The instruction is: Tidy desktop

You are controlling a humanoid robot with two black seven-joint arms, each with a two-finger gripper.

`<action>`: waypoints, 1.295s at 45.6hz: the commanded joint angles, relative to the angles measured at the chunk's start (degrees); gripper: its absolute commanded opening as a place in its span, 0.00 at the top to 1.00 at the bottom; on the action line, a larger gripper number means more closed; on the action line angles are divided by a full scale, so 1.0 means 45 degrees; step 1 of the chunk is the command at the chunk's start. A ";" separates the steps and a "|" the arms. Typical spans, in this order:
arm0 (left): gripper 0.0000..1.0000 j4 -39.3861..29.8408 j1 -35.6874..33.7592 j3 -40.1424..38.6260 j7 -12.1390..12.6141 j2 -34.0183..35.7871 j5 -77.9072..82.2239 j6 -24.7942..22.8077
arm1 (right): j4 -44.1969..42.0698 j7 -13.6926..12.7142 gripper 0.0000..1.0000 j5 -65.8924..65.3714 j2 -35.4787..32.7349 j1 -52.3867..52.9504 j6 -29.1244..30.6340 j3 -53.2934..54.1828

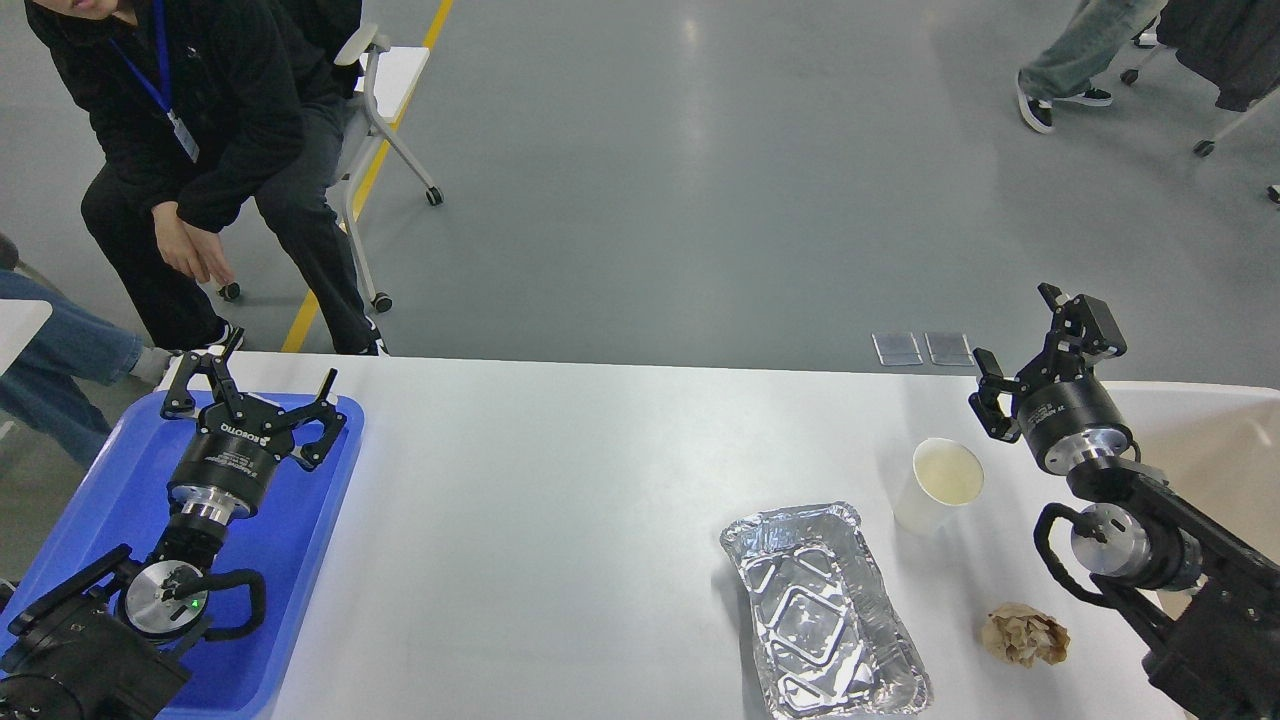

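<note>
The desktop [560, 480] is a wide white-grey tabletop filling the lower half of the head view. On its right part lie an empty foil tray [822, 612], a white paper cup [940, 484] standing upright, and a crumpled brown paper ball [1024, 634]. My left gripper [268, 376] hovers open over the blue tray [300, 560] at the left edge, holding nothing. My right gripper [1020, 345] is open above the table's far right, a little behind and to the right of the cup, with nothing between its fingers.
A beige tub [1225, 440] stands at the right edge behind my right arm. A seated person [210, 130] is beyond the far left corner of the table. Two small grey plates [922, 348] lie on the floor past the far edge.
</note>
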 commanded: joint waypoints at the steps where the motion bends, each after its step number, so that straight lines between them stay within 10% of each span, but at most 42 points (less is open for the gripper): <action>1: 0.01 0.0000 0.0000 0.0000 0.0001 0.0000 0.0000 -0.0001 | -0.0004 -0.0001 0.00 0.0001 -0.0055 0.0007 -0.0002 0.0000; 35: 0.01 0.0000 0.0019 0.0000 0.0001 0.0000 0.0000 -0.0001 | -0.0063 -0.0079 0.00 -0.0038 -0.0074 0.0143 -0.0138 -0.0272; 59: 0.01 0.0000 0.0000 0.0000 0.0001 0.0000 0.0000 -0.0001 | 0.1069 -0.0079 0.00 0.0900 -0.4466 0.3969 -0.1096 -0.8843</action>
